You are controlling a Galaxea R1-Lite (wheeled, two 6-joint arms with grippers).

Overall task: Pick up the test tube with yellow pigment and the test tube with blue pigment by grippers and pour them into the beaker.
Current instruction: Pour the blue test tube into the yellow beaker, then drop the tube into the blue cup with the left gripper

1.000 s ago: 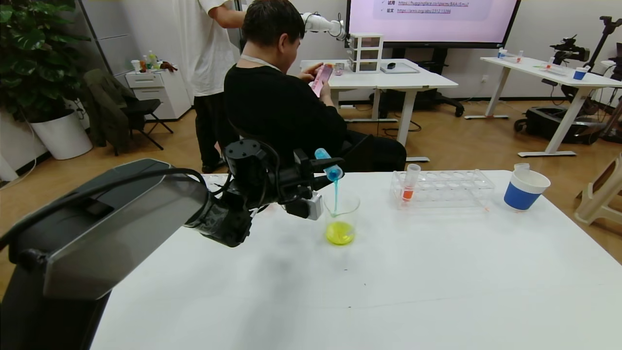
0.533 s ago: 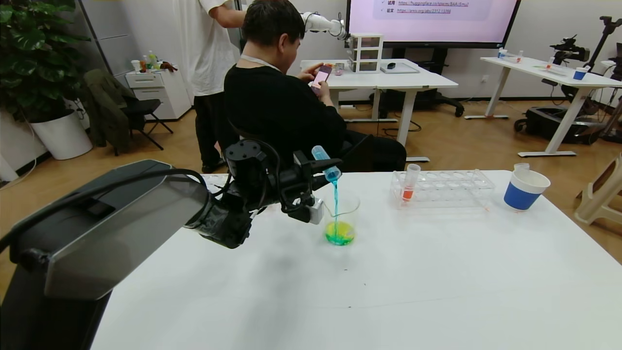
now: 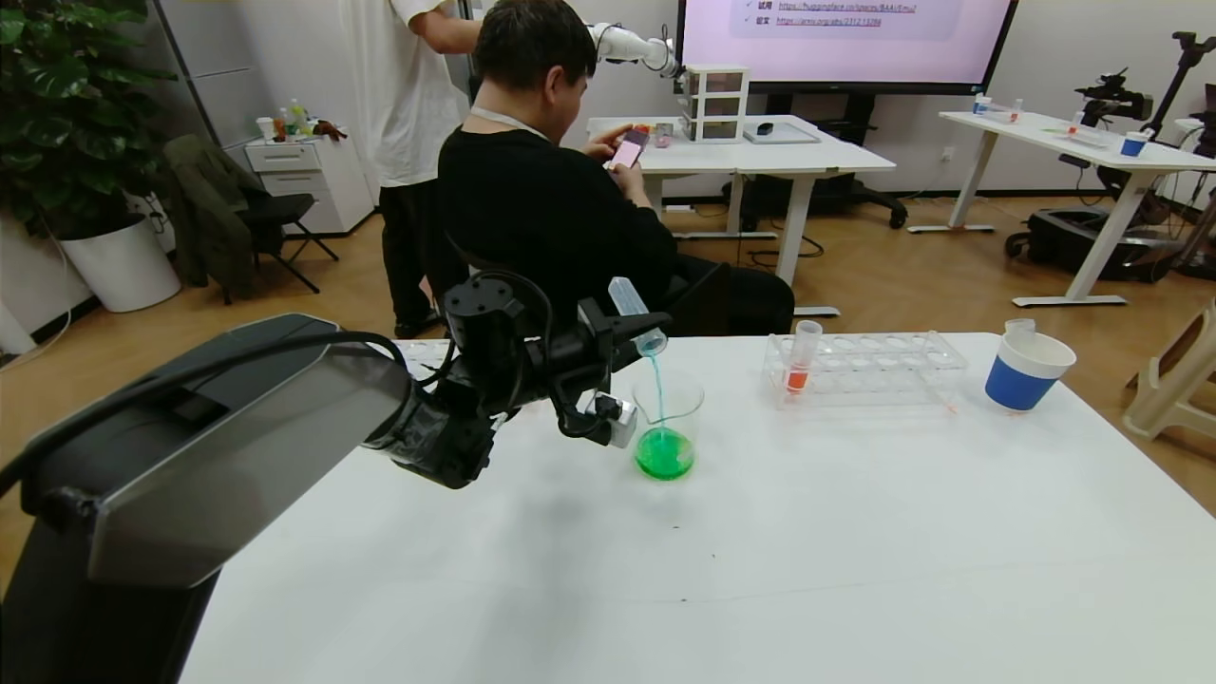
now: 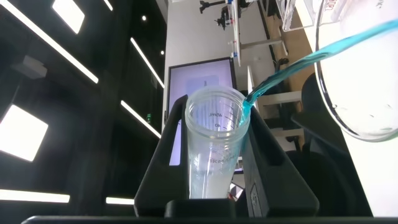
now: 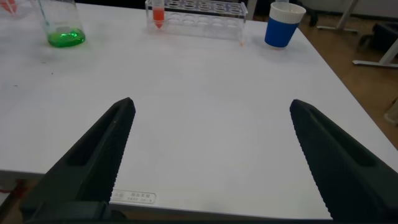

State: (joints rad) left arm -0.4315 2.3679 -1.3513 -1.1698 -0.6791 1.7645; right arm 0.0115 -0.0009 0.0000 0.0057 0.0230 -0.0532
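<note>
Above the beaker (image 3: 667,423), left gripper (image 3: 622,332) clamped on blue tube (image 3: 635,312); keep mouth over rim till drained; right gripper (image 5: 211,155) wide

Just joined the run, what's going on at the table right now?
The left gripper holds the test tube with blue pigment tipped over the beaker, a thin blue stream falling in. The liquid in the beaker is green. The right gripper hangs open over bare table, idle.
</note>
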